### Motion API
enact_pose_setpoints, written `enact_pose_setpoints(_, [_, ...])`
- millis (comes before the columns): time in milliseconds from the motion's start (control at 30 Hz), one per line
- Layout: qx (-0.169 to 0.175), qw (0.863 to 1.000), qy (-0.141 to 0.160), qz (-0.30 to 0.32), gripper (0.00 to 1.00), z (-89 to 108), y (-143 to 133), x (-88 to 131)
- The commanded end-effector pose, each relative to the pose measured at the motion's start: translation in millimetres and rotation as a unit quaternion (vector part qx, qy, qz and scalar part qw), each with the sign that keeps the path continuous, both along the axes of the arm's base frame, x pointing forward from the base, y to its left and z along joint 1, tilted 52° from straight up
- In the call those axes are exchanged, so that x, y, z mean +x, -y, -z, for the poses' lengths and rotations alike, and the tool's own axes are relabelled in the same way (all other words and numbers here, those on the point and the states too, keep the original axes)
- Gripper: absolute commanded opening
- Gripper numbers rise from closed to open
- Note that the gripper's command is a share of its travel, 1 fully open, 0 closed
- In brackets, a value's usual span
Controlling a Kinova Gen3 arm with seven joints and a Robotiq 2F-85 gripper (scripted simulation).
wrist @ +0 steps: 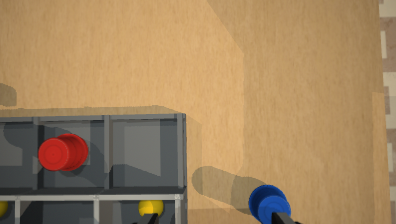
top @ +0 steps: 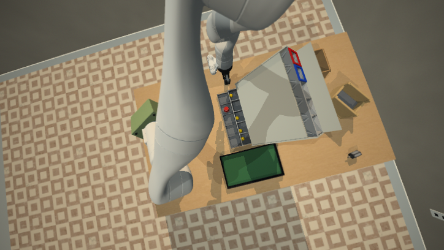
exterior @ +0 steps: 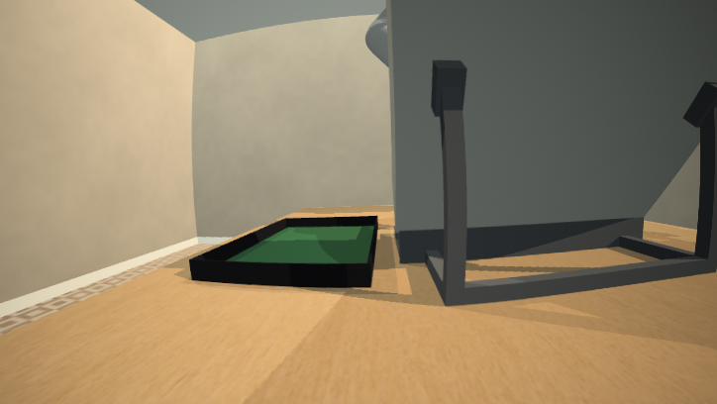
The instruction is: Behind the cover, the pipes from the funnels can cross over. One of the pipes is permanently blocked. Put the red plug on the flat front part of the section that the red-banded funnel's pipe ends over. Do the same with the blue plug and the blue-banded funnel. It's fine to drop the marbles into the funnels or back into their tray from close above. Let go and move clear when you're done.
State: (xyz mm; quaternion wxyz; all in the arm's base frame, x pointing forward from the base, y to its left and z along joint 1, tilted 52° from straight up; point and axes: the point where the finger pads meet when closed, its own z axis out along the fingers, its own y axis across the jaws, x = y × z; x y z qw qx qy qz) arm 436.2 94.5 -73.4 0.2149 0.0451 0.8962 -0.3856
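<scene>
Grid [top: 218,98] [wrist: 184,150] sections form two rows on the table [top: 369,133] [exterior: 251,341] [wrist: 125,60], with the sloping cover [top: 267,114] rising behind them. The gripper [top: 227,81] [wrist: 215,219] hangs just off the grid's end on the same side as the banded funnels, its fingers parted fairly wide with nothing between them. Over the table past that same end, the blue plug [wrist: 267,200] stands near the grid, outside every section, with one fingertip showing over its edge; whether they touch, I cannot tell. The red plug [top: 225,109] [wrist: 55,154] sits in the grid's front row, in the second section from this end. Yellow marbles [top: 237,117] [wrist: 151,207] lie in four of the grid's rear sections, the second from this end having none. Up behind the grid, across the cover, are the red funnel [top: 297,64] and, beside it, the blue funnel [top: 302,81]. A green tray [top: 251,166] [exterior: 306,273] rests just beyond the grid's opposite end.
</scene>
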Motion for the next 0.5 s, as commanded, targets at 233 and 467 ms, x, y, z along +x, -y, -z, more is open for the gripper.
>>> enact_pose_setpoints(233, [-0.002, 1.0, 0.0, 0.001, 0.7, 45.7, -18.1, 41.4])
enact_pose_setpoints(467, [0.003, 1.0, 0.002, -0.005, 0.7, 46.1, -18.8, 41.6])
